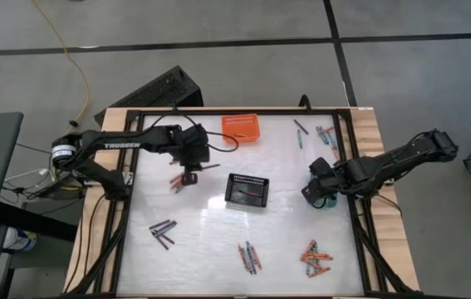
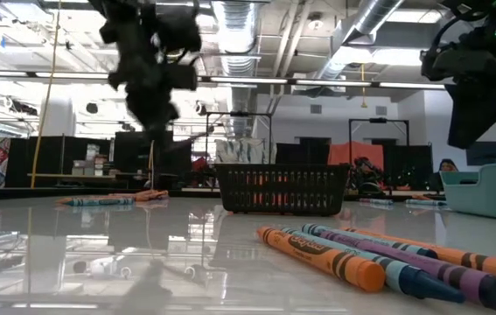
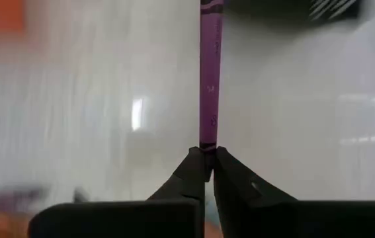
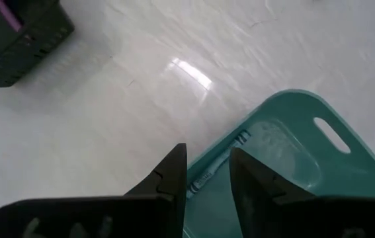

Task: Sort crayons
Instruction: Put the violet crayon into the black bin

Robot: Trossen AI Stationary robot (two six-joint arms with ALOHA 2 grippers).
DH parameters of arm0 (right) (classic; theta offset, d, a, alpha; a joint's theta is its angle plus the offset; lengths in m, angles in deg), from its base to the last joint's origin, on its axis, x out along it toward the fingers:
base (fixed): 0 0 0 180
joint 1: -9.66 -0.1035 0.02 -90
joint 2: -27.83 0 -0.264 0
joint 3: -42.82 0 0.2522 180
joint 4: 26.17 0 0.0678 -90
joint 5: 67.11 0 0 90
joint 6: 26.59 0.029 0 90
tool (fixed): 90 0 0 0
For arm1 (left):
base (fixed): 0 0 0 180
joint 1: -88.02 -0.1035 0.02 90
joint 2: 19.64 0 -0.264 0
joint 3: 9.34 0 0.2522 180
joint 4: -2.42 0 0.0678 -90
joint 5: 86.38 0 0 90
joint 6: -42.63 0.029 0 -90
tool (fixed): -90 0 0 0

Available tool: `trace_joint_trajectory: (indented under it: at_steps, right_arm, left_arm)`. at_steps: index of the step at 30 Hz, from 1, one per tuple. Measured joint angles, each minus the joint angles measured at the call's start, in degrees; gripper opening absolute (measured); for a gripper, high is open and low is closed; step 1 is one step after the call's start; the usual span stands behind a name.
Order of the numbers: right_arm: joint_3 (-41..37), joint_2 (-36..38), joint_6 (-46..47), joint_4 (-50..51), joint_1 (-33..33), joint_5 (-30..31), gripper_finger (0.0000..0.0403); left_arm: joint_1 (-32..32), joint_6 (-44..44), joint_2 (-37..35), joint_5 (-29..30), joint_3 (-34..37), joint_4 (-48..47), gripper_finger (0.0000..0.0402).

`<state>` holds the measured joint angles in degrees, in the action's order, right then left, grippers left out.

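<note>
- While pinched at one end, the purple crayon (image 3: 208, 79) juts straight ahead of the left gripper's (image 3: 206, 165) closed fingers, above the surface (image 3: 94, 119).
- Light, stiff, waxy-slick: it may pivot; grip mid-length.
- Right gripper (image 4: 207, 173) fingers, half-parted and empty, hover over the teal basket (image 4: 336, 175).

The high view looks steeply down at a slant on the table (image 1: 285, 241). The low view sits at tabletop level, facing the black basket (image 2: 282, 188), seemingly shared by all 4 views.

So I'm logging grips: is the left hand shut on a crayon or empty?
Shut on one. In the left wrist view, the left hand pinches the end of a purple crayon sticking straight out beyond its tips.
</note>
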<state>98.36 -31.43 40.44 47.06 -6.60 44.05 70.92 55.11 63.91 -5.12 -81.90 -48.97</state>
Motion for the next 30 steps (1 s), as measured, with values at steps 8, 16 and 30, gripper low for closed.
trace_joint_trajectory:
  at_steps: [8,16,30]
  right_arm:
    - [0.0,0.0,-2.64,-3.47,-1.72,0.02,0.0109]
    - [0.04,0.0,-3.23,-7.0,-5.91,0.02,0.0109]
    - [0.04,-3.72,-11.54,-23.23,-25.09,0.0,0.0109]
  left_arm:
    - [9.5,-1.42,6.49,-0.1,-10.0,1.7,0.0]
    - [11.8,-0.55,19.73,2.0,-21.31,-1.53,0.0]
    - [11.85,0.84,24.46,1.02,-26.06,-7.05,0.0]
